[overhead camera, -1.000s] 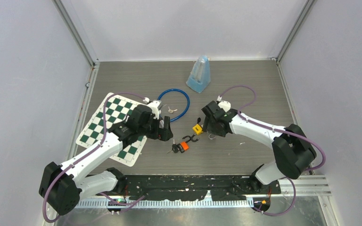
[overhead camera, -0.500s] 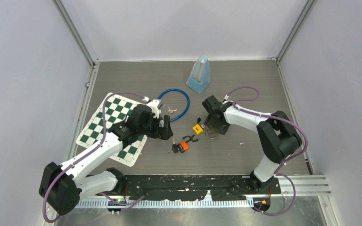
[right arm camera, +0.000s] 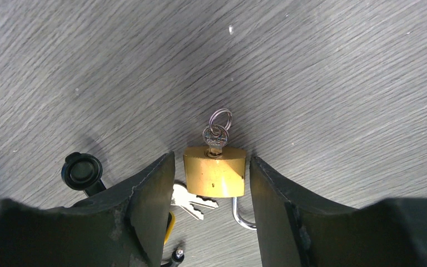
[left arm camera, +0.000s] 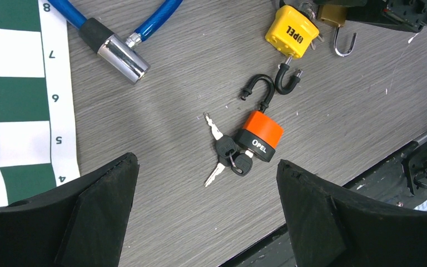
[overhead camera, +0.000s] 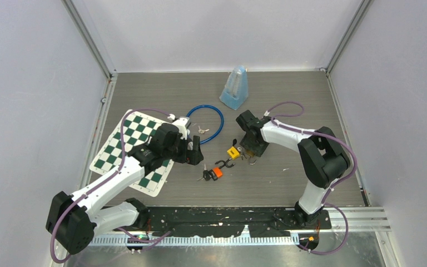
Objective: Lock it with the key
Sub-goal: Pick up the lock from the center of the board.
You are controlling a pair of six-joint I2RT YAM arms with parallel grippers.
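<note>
Brass padlock (right arm camera: 215,171) between right fingers (right arm camera: 150,206), slim gaps either side, left fingers (left arm camera: 97,211) spread wide

Setting: a robotics laboratory test cell. Indicators follow.

Plain pale panels (overhead camera: 211,33) close off three sides, joined by bare aluminium posts (overhead camera: 89,39). The grey wood-grain table (overhead camera: 289,100) carries a left arm (overhead camera: 117,178) and a right arm (overhead camera: 311,150) fixed at its near edge, each with purple cables (overhead camera: 125,139) looped loose along its links. A slotted aluminium rail (overhead camera: 356,219) and a strip of black tape (overhead camera: 217,219) line that edge.

The items laid out are unrelated handling props — a chessboard mat (overhead camera: 128,142), a blue cable lock (overhead camera: 214,119), an orange padlock (overhead camera: 217,172), a yellow padlock (overhead camera: 233,152) and a pale blue tapered item (overhead camera: 234,88).
</note>
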